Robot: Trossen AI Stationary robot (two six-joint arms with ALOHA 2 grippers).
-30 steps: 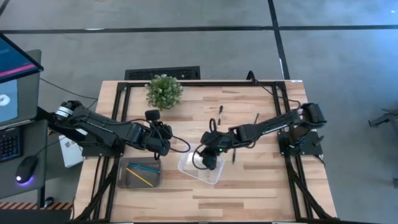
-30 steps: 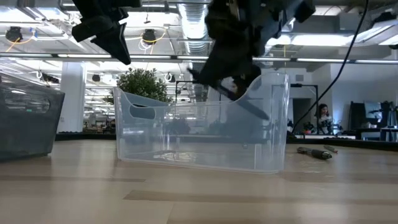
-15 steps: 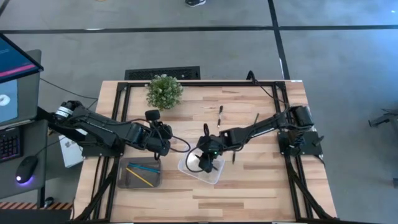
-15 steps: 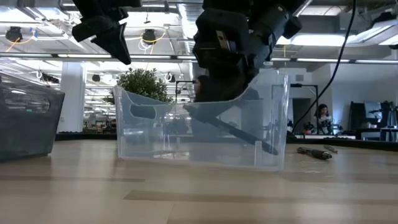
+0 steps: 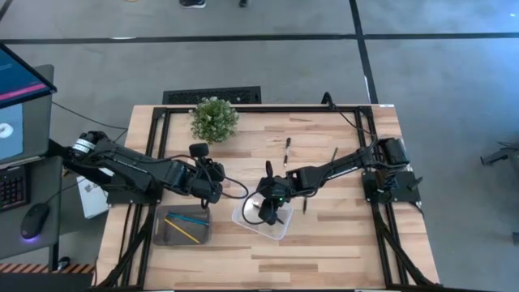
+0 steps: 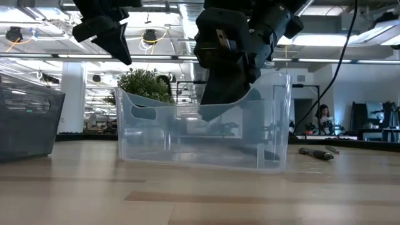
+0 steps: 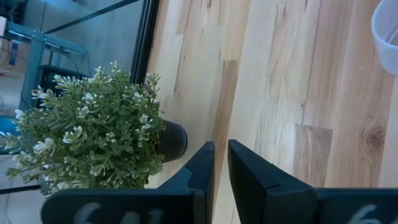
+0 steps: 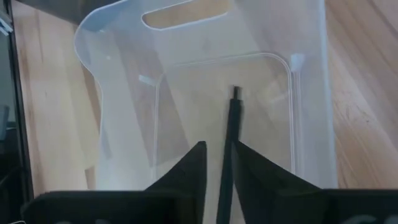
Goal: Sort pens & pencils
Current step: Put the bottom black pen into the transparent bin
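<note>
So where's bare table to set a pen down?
Bare wood: the near strip in front of the clear bin and grey tray, plus the near right corner. Crowded between the plant, loose pens and right gripper.

Small green potted plant (image 5: pixel 214 118) sits at far-left of light wooden tabletop (image 5: pixel 324 243). Blue-lit monitor (image 5: pixel 18 89), keyboard (image 5: pixel 11 188) & glowing mouse (image 5: pixel 33 220) on side desk. Black floor vent (image 5: pixel 212 96) behind.

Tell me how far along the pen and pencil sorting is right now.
Done: the yellow and blue pencils lie in the gray tray. In hand: nothing; the right tool is over the clear bin, a black pen let go and lying in it. Left: three pens on the table. The left tool waits, shut.
</note>
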